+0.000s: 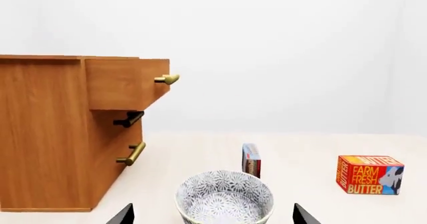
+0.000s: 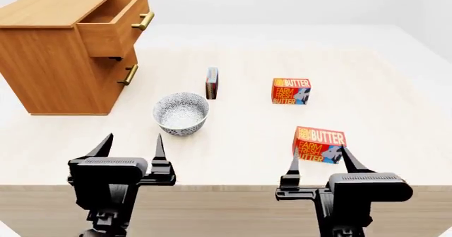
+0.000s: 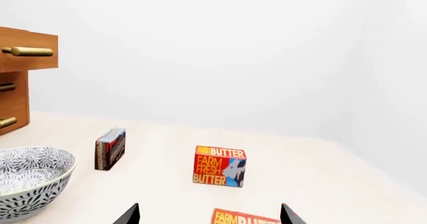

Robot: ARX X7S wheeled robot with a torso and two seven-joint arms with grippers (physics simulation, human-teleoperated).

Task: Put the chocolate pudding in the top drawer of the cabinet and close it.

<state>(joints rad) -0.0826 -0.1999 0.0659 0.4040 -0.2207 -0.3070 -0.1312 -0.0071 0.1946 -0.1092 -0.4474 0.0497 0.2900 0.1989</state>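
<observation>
The chocolate pudding (image 2: 211, 83) is a small thin box standing on edge in the middle of the table, beyond the bowl; it also shows in the left wrist view (image 1: 251, 159) and the right wrist view (image 3: 110, 148). The cabinet (image 2: 53, 57) stands at the far left. Its top drawer (image 2: 116, 23) is pulled out, with a brass handle (image 2: 143, 20). My left gripper (image 2: 130, 146) is open and empty near the table's front edge, in front of the bowl. My right gripper (image 2: 319, 160) is open and empty, just in front of a butter box.
A patterned bowl (image 2: 181, 113) sits between my left gripper and the pudding. One butter box (image 2: 291, 91) stands right of the pudding, another (image 2: 319, 144) lies close to my right gripper. The lower drawer handle (image 2: 128, 74) sticks out from the cabinet front.
</observation>
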